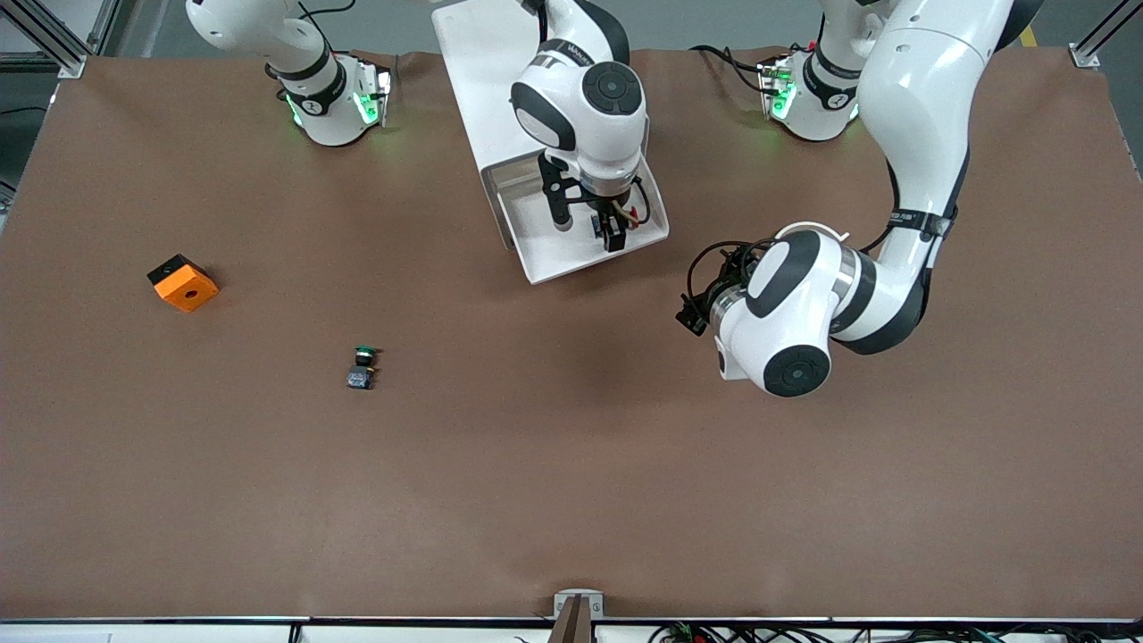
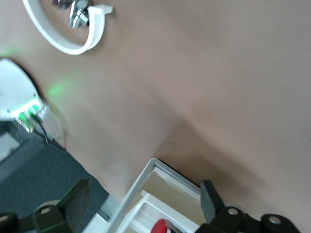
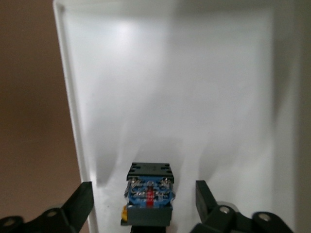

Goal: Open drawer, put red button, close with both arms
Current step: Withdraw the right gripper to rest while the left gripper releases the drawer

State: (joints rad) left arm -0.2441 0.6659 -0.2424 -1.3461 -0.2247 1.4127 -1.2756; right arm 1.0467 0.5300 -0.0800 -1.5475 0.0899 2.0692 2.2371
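The black two-finger right gripper [image 3: 144, 201] hangs spread wide over the pulled-out cream-white top drawer [image 1: 554, 254], upper centre of the front view. The small red-capped button with black and blue-grey body [image 3: 149, 193] lies in the drawer between its fingers. The black left gripper [image 2: 146, 204], also spread, hovers beside the white cabinet [image 1: 482, 80].

No legible text, label, brand, number or sign appears in any view. Small dark markings are visible on the right arm [image 1: 571, 55] and on the left arm [image 1: 902, 217], but neither can be read.
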